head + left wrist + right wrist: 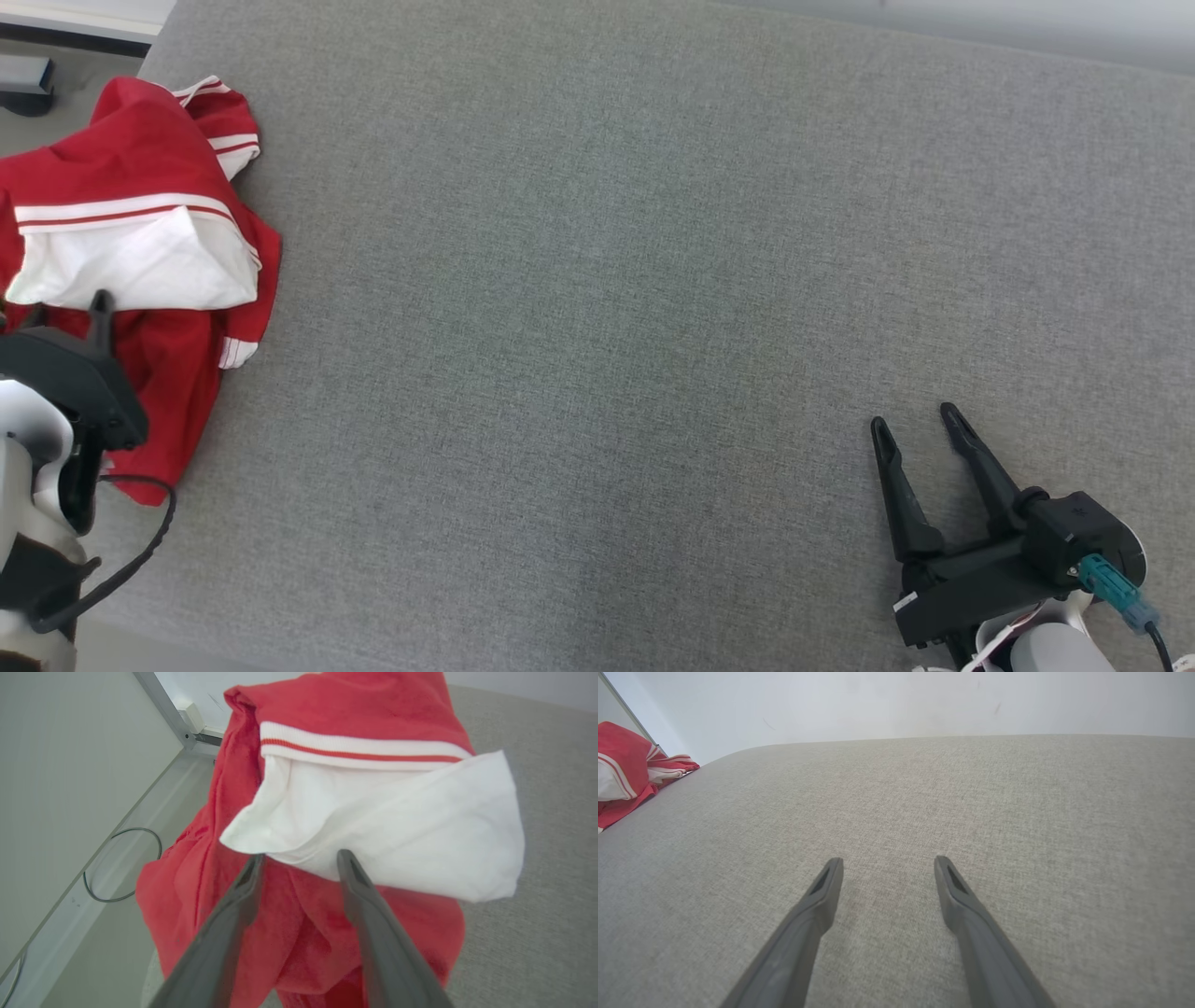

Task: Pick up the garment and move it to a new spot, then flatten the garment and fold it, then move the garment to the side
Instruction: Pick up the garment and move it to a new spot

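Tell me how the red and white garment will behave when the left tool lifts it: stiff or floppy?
Probably floppy: the garment lies crumpled in soft folds and seems to drape over the edge of the grey surface, so it should sag and unfold. Likely light, being thin cloth. The open left tool may pinch only one layer, leaving the rest trailing.

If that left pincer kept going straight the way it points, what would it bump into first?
Probably the white fold of the garment: the left pincer, open, looks almost at its edge, though depth is unclear.
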Tool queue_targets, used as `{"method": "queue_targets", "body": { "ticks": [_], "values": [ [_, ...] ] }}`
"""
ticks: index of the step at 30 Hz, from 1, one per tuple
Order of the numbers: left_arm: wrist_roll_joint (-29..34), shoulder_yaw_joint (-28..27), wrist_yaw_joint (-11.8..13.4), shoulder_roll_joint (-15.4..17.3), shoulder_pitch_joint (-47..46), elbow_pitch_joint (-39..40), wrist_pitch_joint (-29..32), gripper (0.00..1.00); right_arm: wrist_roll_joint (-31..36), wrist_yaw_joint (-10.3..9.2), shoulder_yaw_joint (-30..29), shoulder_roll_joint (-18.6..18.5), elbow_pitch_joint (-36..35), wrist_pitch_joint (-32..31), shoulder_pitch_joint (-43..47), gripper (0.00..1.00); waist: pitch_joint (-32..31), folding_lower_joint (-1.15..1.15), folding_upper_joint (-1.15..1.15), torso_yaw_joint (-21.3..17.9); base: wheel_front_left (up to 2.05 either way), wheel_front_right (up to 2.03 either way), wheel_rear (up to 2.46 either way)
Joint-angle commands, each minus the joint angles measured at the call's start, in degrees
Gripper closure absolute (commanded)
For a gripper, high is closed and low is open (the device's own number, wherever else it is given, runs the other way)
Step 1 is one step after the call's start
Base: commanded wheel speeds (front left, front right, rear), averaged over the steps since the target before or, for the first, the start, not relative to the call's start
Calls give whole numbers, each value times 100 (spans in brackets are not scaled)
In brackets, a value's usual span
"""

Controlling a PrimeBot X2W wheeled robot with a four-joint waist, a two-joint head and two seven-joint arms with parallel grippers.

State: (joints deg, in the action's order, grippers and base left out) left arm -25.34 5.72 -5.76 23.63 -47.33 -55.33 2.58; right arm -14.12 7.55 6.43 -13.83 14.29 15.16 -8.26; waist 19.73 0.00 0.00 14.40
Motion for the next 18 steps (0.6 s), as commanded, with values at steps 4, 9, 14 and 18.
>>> {"method": "queue_targets", "body": {
  "ticks": [4, 9, 14, 18],
  "values": [
    [-113, 10, -15, -46, -82, -54, -120, 100, -59, -12, -3, -58, 89, 0, 22, 0, -25, 0, 0, -20, 0, 0, 0],
    [-90, 53, -50, -2, -124, -64, -283, 100, -53, -12, -2, -9, 128, 0, 28, 0, -108, 0, 0, -38, 0, 0, 0],
    [24, 237, -108, 138, -326, 96, -462, 100, -97, -12, 33, 178, 202, 1, 48, 0, -383, 0, 0, -74, 0, 0, 0],
    [159, 497, -146, 221, -606, 389, -531, 100, -102, -12, 77, 387, 274, 1, 71, 0, -693, 0, 0, -172, 0, 0, 0]
  ]
}}
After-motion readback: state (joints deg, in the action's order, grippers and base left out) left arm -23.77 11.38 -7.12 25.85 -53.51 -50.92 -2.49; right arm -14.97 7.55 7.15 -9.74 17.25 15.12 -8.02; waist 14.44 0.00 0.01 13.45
